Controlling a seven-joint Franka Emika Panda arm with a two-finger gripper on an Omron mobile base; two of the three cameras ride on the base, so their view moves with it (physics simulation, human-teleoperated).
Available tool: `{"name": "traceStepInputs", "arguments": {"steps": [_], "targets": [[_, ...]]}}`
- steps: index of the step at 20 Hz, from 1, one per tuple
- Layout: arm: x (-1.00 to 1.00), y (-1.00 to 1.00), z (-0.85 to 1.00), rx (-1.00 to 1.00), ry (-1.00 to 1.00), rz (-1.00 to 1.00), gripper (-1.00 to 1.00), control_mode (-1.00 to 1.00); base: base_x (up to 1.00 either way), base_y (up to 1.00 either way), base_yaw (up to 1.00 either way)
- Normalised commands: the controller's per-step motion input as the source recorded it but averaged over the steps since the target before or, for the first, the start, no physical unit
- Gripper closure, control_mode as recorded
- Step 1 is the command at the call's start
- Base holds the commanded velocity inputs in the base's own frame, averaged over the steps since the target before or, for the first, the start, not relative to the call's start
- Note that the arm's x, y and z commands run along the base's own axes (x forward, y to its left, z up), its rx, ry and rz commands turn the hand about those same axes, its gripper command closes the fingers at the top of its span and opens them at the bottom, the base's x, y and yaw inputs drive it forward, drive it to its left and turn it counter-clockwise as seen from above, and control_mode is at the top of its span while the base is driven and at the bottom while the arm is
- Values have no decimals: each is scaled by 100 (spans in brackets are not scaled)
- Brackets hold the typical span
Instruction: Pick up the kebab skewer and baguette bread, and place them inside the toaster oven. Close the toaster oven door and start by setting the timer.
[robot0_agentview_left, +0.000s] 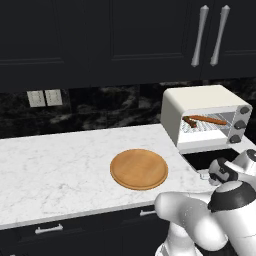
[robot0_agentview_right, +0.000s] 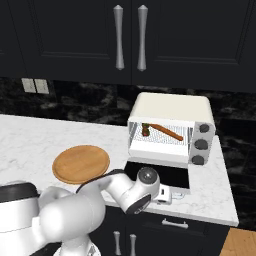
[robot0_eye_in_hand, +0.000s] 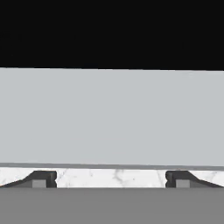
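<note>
Nearest you, the gripper has its fingertips spread wide and holding nothing, pressed close against a pale grey bar that is probably the handle of the toaster oven door, though this close you can't be sure. That door lies folded down flat on the counter because loading is done: the baguette bread and kebab skewer already rest on the rack inside the toaster oven. The wooden plate sits bare
</note>
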Motion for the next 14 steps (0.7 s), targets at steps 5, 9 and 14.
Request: {"name": "traceStepInputs", "arguments": {"steps": [5,9,14], "targets": [[19,1,0,2,0,-7,-100,-100,0,0,0],[3,2,0,6,0,-6,-100,-100,0,0,0],[4,9,0,4,-5,-5,-100,-100,0,0,0]]}}
